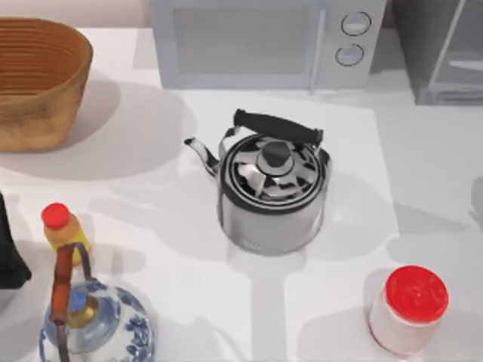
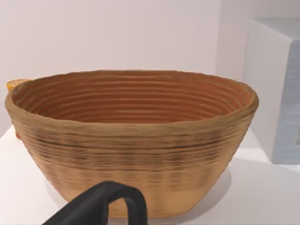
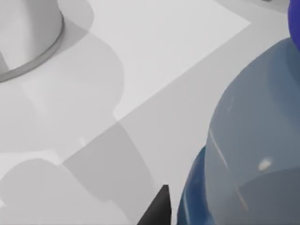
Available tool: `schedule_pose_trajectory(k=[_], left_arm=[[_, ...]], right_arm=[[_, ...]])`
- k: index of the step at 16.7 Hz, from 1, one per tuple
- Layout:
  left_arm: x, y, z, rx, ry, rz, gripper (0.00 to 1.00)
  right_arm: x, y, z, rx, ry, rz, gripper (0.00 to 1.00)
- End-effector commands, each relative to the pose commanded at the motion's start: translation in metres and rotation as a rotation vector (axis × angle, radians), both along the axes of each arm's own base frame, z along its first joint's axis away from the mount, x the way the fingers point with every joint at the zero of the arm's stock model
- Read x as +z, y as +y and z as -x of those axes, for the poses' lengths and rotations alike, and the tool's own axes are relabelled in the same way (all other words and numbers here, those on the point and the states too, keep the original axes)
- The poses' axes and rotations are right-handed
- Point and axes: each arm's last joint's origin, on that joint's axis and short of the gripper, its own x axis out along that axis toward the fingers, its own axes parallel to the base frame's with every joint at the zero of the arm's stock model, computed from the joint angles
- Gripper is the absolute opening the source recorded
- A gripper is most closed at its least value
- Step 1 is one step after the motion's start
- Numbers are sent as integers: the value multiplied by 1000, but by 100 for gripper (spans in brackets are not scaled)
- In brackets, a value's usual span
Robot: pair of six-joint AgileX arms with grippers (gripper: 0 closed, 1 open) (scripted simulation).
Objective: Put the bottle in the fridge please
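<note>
Blue and half see-through, the bottle (image 3: 253,154) is showing very close to the right gripper (image 3: 157,211), above the white table (image 1: 189,188) and not far from the kettle (image 3: 28,37). Whether this gripper is holding it or is wide, I cannot tell. The fridge (image 1: 445,53) is waiting at the far right corner of the table, so I judge the carrying and the placing are not yet done. The left gripper (image 2: 105,206) is idling near the left edge, facing the basket (image 2: 131,140); its state I cannot tell either.

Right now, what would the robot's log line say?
right end effector near bottle | left end effector facing basket | bottle not in fridge
</note>
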Motion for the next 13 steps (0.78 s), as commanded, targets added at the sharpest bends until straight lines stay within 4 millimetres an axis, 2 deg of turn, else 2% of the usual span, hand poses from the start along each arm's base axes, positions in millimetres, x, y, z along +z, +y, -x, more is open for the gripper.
schedule_pose_trajectory(k=[7,13], left_arm=[[0,0,0,0,0,0,100],[0,0,0,0,0,0,100]], right_arm=[[22,-42,5,12,6,-4,1],[25,-60,19,16,-12,10,1]])
